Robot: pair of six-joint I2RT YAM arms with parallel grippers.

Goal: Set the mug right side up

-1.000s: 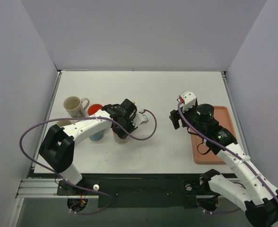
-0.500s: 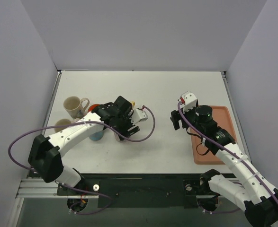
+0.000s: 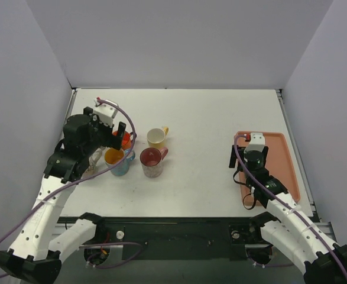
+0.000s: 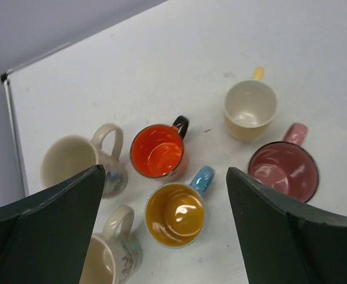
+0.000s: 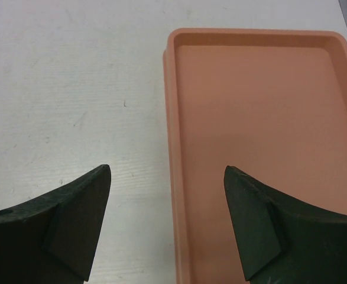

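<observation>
Several mugs stand mouth-up at the table's left. The pink mug (image 3: pixel 152 161) (image 4: pixel 282 171) stands upright on its base, handle to the far right, with nothing touching it. My left gripper (image 3: pixel 113 137) (image 4: pixel 166 173) hangs open and empty high above the group, over the orange mug (image 4: pixel 158 151) and the blue mug with a yellow inside (image 3: pixel 115 160) (image 4: pixel 175 214). My right gripper (image 3: pixel 247 161) (image 5: pixel 167 168) is open and empty above the left rim of the salmon tray (image 3: pixel 284 171) (image 5: pixel 262 118).
A cream mug with a yellow handle (image 3: pixel 156 137) (image 4: pixel 251 109) stands beyond the pink one. Two pale patterned mugs (image 4: pixel 73 168) (image 4: pixel 105 260) stand at the far left, hidden under my left arm in the top view. Grey walls enclose the table on three sides.
My left gripper opened, let go of the pink mug and drew back up and to the left. My right arm pulled back toward the near right, over the tray's edge.
</observation>
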